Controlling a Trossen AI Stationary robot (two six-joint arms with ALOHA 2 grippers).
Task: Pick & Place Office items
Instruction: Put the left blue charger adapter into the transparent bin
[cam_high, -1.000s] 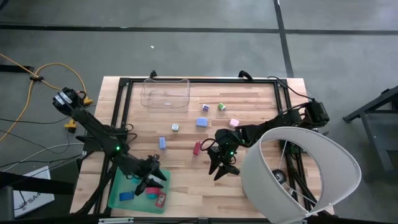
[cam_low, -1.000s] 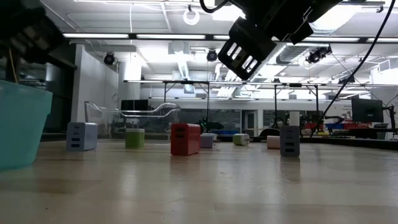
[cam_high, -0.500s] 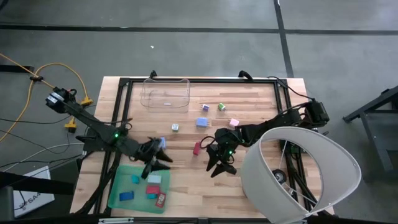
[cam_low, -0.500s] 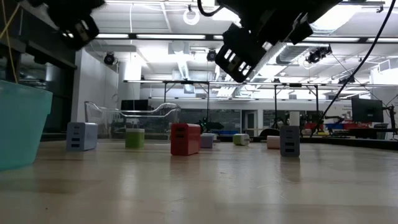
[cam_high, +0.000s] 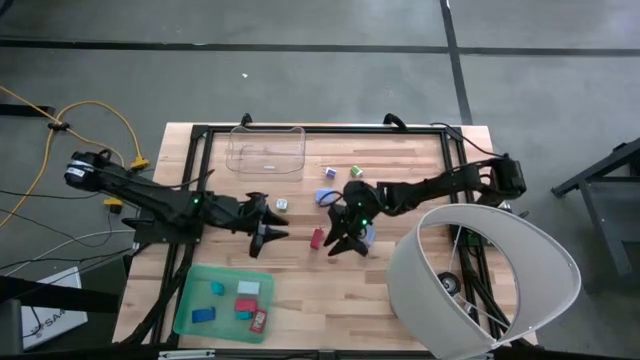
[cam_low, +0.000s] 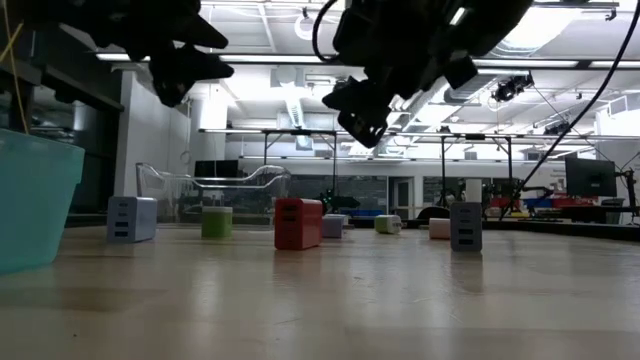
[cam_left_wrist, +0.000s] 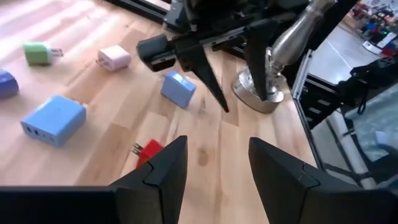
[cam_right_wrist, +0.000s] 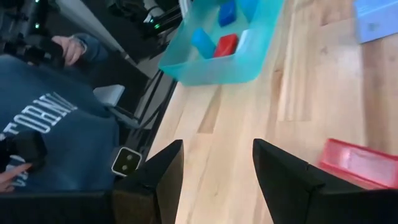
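High view: red block (cam_high: 317, 238) lies on the worktop (cam_high: 381, 292) between both claws.
Left claw (cam_high: 272, 226): fingers apart, empty.
Right claw (cam_high: 341, 243): fingers apart, empty, just beside the block, seemingly nearer.
Long axis: roughly front-to-back.

- The tray (cam_high: 181, 312) lay at the table's (cam_high: 420, 290) front left and held several small blocks (cam_high: 247, 288)
- The bin (cam_high: 265, 150) stood at the back edge
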